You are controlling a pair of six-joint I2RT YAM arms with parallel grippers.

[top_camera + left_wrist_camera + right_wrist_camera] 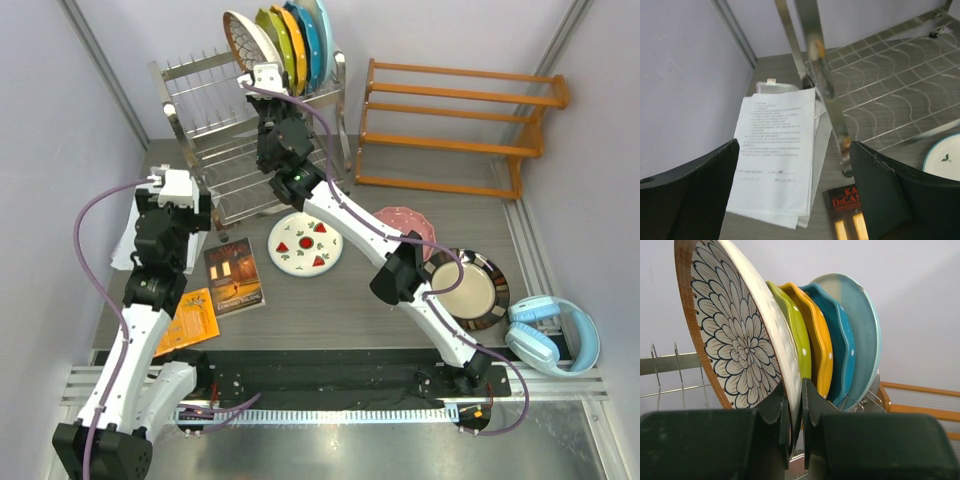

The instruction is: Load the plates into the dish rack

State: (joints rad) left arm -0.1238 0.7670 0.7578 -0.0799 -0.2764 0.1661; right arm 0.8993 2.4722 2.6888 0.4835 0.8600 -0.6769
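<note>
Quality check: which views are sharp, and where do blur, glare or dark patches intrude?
Top external: evenly lit, sharp, soft shadows only. Left wrist: the near post of the dish rack is blurred and streaked with reflections, the printed sheets too soft to read, the left claw dark. Right wrist: the petal plate is crisp, the right claw nearly black, the orange shelf behind out of focus.

Orange wooden shelf [455,125], blue headphones [540,340], 1 book [233,276], orange leaflet [188,320], white papers [777,150]

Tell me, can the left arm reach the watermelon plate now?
Probably yes: the left pincer is open, the watermelon plate lies uncovered on the table, though the right arm passes close beside it.
</note>
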